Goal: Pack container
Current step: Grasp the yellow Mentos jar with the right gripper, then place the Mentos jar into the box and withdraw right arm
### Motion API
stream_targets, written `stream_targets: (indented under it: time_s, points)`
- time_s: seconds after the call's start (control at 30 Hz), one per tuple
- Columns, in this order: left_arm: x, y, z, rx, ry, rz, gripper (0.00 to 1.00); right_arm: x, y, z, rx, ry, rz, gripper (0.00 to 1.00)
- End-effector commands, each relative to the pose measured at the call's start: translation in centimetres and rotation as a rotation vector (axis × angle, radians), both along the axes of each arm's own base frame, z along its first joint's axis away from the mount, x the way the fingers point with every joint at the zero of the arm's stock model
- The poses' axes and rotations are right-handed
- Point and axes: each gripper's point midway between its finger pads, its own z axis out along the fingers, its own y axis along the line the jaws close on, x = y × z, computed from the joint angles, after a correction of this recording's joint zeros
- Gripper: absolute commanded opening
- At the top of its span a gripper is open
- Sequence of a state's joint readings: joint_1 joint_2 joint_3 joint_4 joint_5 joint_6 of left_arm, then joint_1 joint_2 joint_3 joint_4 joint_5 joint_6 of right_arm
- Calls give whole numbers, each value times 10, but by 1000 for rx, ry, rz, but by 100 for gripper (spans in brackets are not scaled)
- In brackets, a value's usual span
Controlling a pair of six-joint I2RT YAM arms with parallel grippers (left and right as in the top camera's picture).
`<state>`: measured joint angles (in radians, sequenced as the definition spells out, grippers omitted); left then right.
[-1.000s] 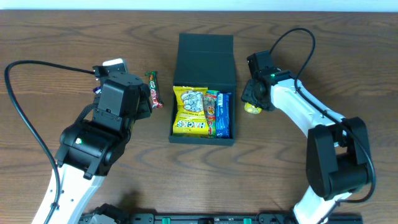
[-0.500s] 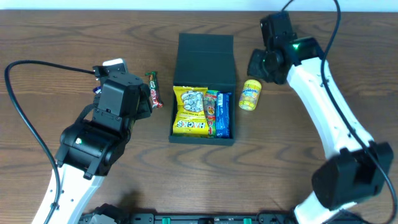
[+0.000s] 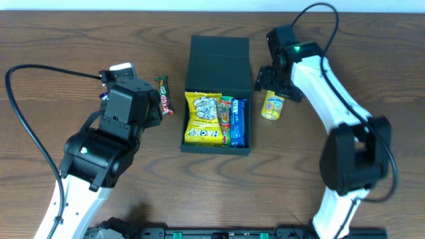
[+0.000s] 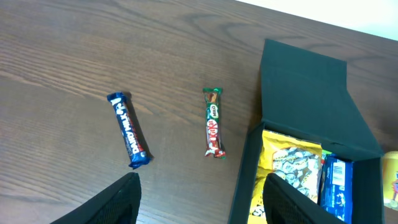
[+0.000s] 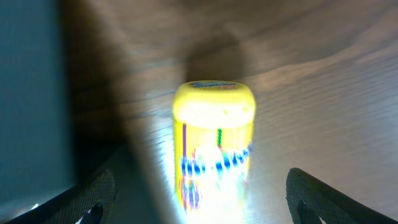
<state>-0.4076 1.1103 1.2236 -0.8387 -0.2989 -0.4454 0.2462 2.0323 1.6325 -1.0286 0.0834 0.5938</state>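
Observation:
The container (image 3: 219, 63) is a dark teal box with its flap lid laid back, also seen in the left wrist view as the container (image 4: 311, 93). Inside lie a yellow snack bag (image 3: 202, 118), a green bar (image 3: 226, 121) and a blue packet (image 3: 240, 123). A small yellow can (image 3: 272, 105) lies on the table just right of the box. My right gripper (image 3: 273, 91) hovers over it, open. In the right wrist view the yellow can (image 5: 214, 124) sits blurred between the wide-apart fingers of my right gripper (image 5: 199, 200). My left gripper (image 4: 202, 208) is open, holding nothing, left of the box.
A green-and-red chocolate bar (image 4: 213, 122) and a blue chocolate bar (image 4: 130, 130) lie on the wood left of the box. From overhead the green-and-red bar (image 3: 164, 95) shows beside my left arm, which covers the blue one. Black cables trail from both arms.
My right gripper rose off the yellow can, swung toward the back, then came back over it with its jaws spread wide. The can shifted slightly. The left arm has not moved.

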Motion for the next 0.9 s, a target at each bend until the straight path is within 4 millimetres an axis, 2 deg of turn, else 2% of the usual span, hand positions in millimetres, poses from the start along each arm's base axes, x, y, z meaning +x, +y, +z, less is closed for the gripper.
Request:
stream_targets:
  time_s: [0.0,0.07,0.13,0.3,0.4,0.5,0.6,0.7,0.8,0.87]
  points:
    - [2,3,5,3,-13,17,64,-6,-1,-32,12,82,-30,86]
    - [2,3,5,4,-13,17,64,-9,-2,-46,3,115,-31,87]
    - [2,3,6,3,-14,17,64,-11,-3,-54,-3,138,-31,82]
    - [2,3,6,3,-14,17,64,-12,-4,-59,0,150,-33,55]
    - [2,3,6,3,-14,17,64,-13,0,-59,28,157,-16,33]
    - [2,3,6,4,-14,17,64,-15,0,-53,30,167,2,25]
    - [2,3,6,3,-15,17,64,-13,-2,-36,27,174,13,14]
    - [2,3,6,3,-17,17,65,-8,-3,-6,31,161,9,4]
    - [2,3,6,2,-17,17,64,-2,1,31,41,122,41,2]
    - [2,3,6,2,-18,18,64,-1,12,57,63,78,83,2]
